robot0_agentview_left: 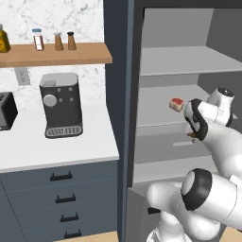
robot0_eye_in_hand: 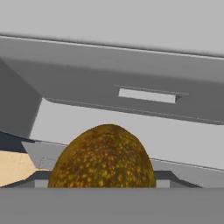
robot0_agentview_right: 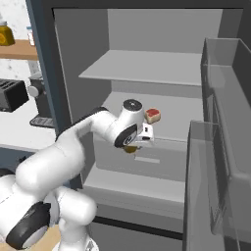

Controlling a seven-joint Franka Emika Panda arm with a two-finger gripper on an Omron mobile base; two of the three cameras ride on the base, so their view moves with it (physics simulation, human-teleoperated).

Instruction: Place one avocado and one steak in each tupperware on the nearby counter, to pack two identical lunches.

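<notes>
Inside the open fridge (robot0_agentview_right: 147, 73), the claw (robot0_agentview_right: 131, 147) sits in front of the middle shelf with an avocado (robot0_eye_in_hand: 103, 157) clenched between its jaws. From the hand camera the fruit bulges up right against the lens, its rounded end pointing away from the hand toward the drawer (robot0_eye_in_hand: 131, 94) below the shelf, so its long axis seems to run along the claw's own line. In the right base picture only a small brown sliver of it shows under the wrist. A steak (robot0_agentview_right: 153, 115) lies on the shelf just beside and above the wrist, red face outward, not touched.

What the coming move turns on is direction: the white table (robot0_agentview_left: 56, 142) lies well off to the arm's left, past the dark fridge wall, with the coffee machine (robot0_agentview_left: 60, 105) on it. No lunch boxes can be made out on it. By my reading, the arm must draw back out of the fridge before swinging left, or the fruit may clip that wall.
</notes>
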